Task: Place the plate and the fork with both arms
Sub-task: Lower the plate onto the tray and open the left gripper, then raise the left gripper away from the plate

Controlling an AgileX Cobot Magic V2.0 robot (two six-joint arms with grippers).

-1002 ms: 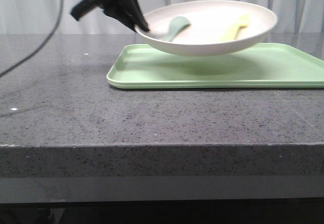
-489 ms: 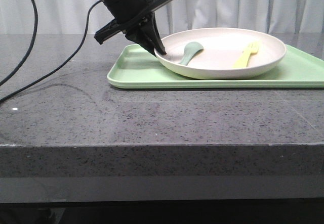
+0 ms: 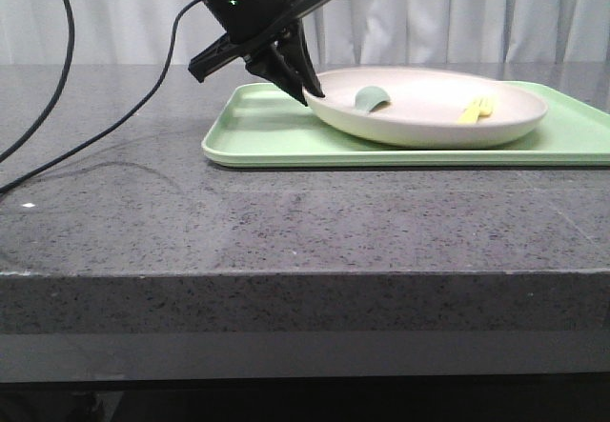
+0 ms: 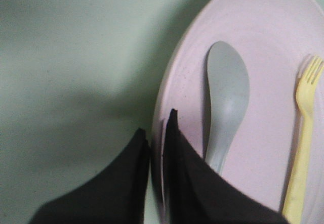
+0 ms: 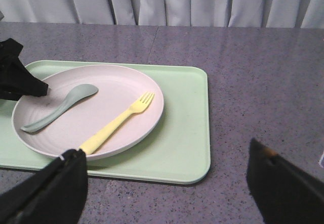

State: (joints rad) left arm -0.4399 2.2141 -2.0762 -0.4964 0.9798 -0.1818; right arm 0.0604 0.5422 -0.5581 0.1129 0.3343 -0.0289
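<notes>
Your left gripper [image 3: 310, 91] pinches the plate [image 3: 429, 122] rim; plate sits on the tray [image 3: 257, 136]. The fork [image 5: 117, 122] lies inside the plate. Your right gripper [image 5: 167, 188] hangs wide open, empty.

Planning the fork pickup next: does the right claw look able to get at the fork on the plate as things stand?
Probably yes. The right claw is open and holds nothing, and the fork lies uncovered in the plate. The spoon and the left claw, shut on the plate's left rim, sit away from it.
</notes>
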